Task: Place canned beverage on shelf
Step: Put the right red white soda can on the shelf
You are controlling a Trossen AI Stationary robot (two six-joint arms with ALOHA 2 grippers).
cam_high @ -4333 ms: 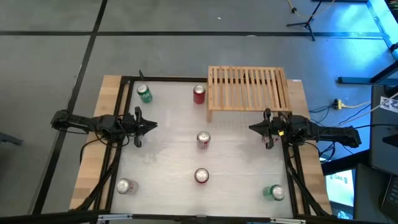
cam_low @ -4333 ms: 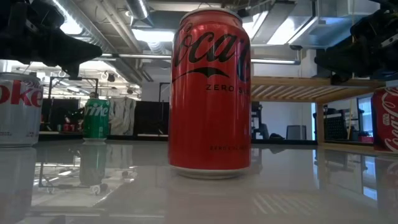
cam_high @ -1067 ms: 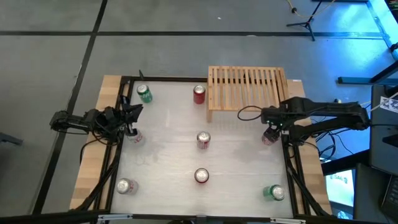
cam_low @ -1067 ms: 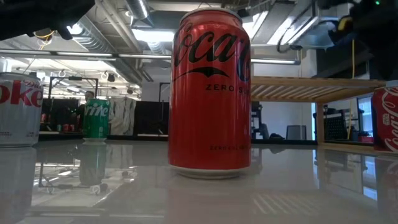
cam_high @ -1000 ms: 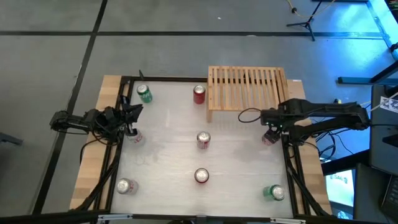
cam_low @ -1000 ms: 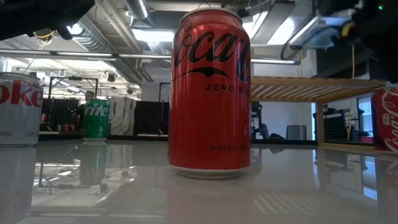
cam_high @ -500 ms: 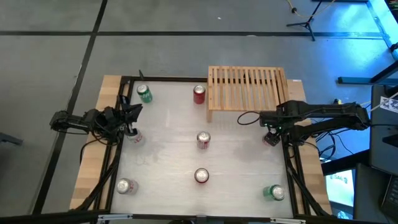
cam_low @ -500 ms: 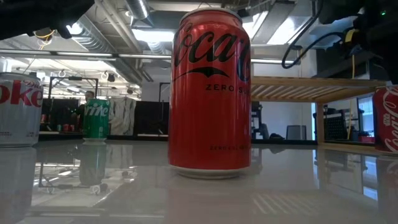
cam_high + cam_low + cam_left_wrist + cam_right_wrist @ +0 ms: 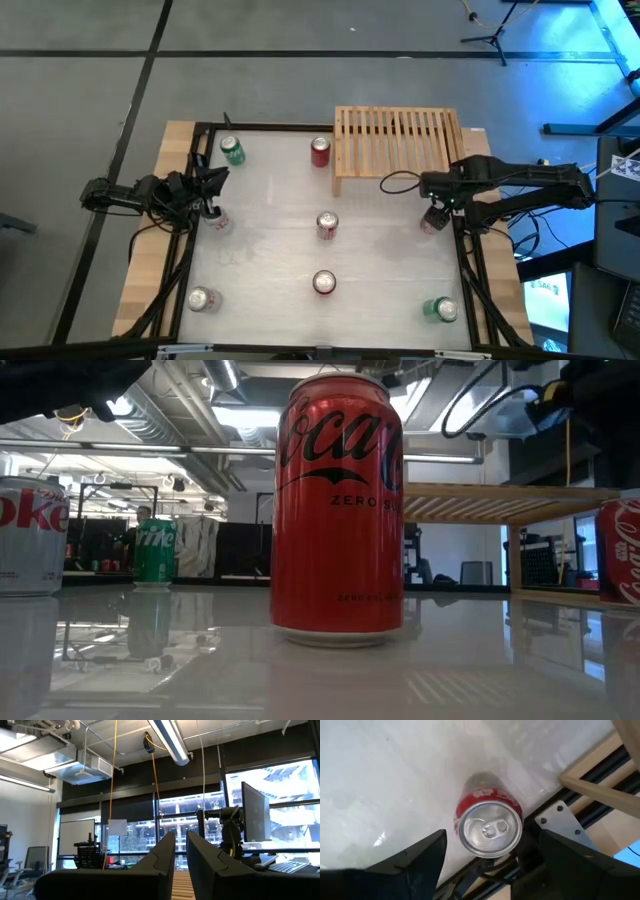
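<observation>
The right gripper [image 9: 487,857] hovers with fingers apart above the upright red aluminium can [image 9: 490,827] near the table's right edge, just in front of the slatted light-wood shelf [image 9: 398,140]. An off-centre descent would likely tip the can. The left gripper [image 9: 181,865], shut, waits at the table's left.

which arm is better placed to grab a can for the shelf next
The right. The right gripper hangs open straight above the upright red can at the table's right edge, a finger on either side, close in front of the shelf. The left gripper is shut, raised at the far left, away from the shelf.
</observation>
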